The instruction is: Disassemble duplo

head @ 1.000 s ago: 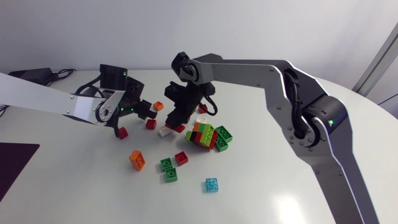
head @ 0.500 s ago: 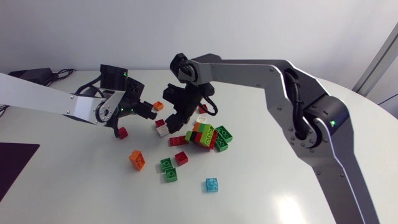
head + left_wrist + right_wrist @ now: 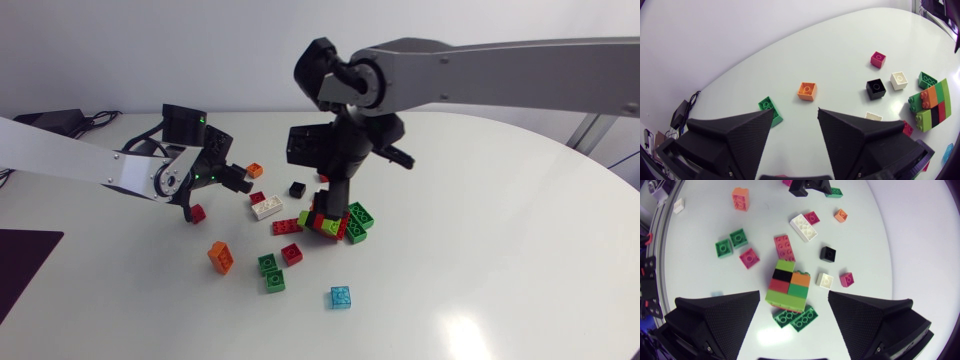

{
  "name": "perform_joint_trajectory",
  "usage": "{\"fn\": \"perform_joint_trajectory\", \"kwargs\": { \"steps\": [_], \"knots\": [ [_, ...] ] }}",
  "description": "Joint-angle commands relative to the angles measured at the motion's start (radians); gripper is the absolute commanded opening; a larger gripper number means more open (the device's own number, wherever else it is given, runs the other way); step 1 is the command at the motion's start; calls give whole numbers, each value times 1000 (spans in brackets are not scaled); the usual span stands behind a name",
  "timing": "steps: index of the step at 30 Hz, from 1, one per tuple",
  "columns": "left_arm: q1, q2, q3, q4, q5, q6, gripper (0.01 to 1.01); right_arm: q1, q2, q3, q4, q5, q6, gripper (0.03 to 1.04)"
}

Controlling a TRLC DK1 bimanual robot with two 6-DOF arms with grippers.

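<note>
**Head view.**
- Stack: multicolour duplo block, lying on the table.
- Right gripper: directly over the stack, pointing down.
- Left gripper: well left of the stack, low over the table.
- Black brick and white brick: loose, between the stack and the left gripper.
- Blue brick: nearer the camera than the stack, well apart from it.

**Left wrist view.**
- Left gripper: fingers spread, nothing between them.
- Orange brick: ahead of the fingers, well apart from the stack.

**Right wrist view.**
- Right gripper: fingers wide apart. The stack lies below the gap and neither finger touches it.
- Stack: green, black, red and orange bricks joined together.
- Green bricks: two, just beside the stack.
- Red brick: long, just beyond the stack.
</note>
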Motion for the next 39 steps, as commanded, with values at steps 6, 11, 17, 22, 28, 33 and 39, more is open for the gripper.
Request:
{"fn": "perform_joint_trajectory", "kwargs": {
  "steps": [6,11,17,22,28,33,39],
  "knots": [
    [-12,-13,27,-10,-11,19,625,-25,7,-149,83,87,-133,993],
    [-10,-15,27,-13,-11,17,625,-25,77,-138,183,111,-113,995],
    [-7,-16,28,-16,-11,17,625,-25,161,-38,80,105,0,995],
    [-3,-19,25,-16,-11,19,625,-29,192,49,-21,18,120,997],
    [-3,-22,22,-17,-11,19,625,-49,212,70,-31,-13,204,997],
    [-4,-21,22,-17,-11,17,625,-58,234,58,-15,-15,223,997],
    [-6,-18,22,-17,-11,17,625,-48,252,55,-14,-13,223,997]
  ]
}}
